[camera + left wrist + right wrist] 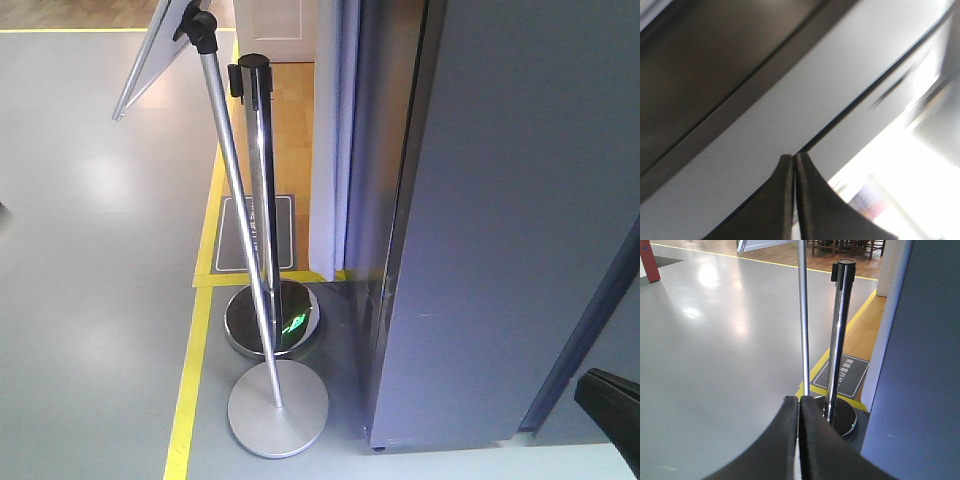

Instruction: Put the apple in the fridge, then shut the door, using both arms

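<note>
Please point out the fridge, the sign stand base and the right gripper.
fridge (pixel 500 220): front view, grey side panel.
sign stand base (pixel 278 408): front view, round disc.
right gripper (pixel 799 412): right wrist view, shut fingertips.

Three views: one downward-looking front camera and two wrist cameras sighting along their own fingers.

The front view looks down from above at the grey floor (pixel 90 250), with the fridge (pixel 500 230) close on the right and two chrome stanchion posts (pixel 262 190) near centre. The right wrist view sits lower, looking level past its closed fingers (pixel 812 440) at the same posts (pixel 839 340) and floor. The left wrist view, blurred, tilts up very close against dark and grey panels (pixel 790 100), behind its fingers (pixel 810 200).
</note>
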Robot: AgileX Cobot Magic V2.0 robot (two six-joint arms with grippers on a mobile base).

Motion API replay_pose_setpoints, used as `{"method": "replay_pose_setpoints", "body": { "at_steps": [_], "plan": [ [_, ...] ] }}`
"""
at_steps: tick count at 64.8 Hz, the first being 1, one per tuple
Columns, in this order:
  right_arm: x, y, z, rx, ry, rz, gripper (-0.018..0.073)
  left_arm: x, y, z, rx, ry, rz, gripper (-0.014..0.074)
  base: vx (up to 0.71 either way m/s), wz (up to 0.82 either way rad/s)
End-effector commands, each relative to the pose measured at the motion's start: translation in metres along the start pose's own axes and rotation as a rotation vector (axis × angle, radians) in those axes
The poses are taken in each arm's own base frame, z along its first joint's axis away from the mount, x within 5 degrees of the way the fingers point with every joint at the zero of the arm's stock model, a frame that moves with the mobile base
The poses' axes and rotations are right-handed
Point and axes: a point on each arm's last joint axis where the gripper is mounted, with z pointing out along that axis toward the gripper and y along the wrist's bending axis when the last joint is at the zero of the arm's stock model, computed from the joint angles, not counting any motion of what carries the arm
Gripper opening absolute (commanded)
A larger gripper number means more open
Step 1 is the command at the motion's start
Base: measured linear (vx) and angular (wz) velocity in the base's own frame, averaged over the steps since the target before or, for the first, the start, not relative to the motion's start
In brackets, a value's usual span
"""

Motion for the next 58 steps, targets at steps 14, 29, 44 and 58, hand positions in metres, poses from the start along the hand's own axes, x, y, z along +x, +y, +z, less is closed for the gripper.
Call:
{"method": "replay_pose_setpoints", "body": {
  "at_steps": [14,29,44,58],
  "plan": [
    [-0.011,-0.001,-0.002,0.016,-0.054,0.013,-0.0005,-0.033,-0.034,-0.007,0.369,-0.290,-0.256,-0.0006,0.00,0.00],
    [-0.011,-0.001,-0.002,0.016,-0.054,0.013,-0.0005,-0.037,-0.027,-0.006,0.255,-0.382,-0.067,-0.0006,0.00,0.00],
    [-0.011,-0.001,-0.002,0.016,-0.054,0.013,-0.0005,-0.027,-0.031,-0.006,0.080,-0.409,0.824,-0.0006,0.00,0.00],
    [-0.011,-0.001,-0.002,0.016,-0.054,0.013,-0.0005,-0.010,0.004,-0.035,-0.179,-0.450,0.902,-0.0006,0.00,0.00]
  ]
}}
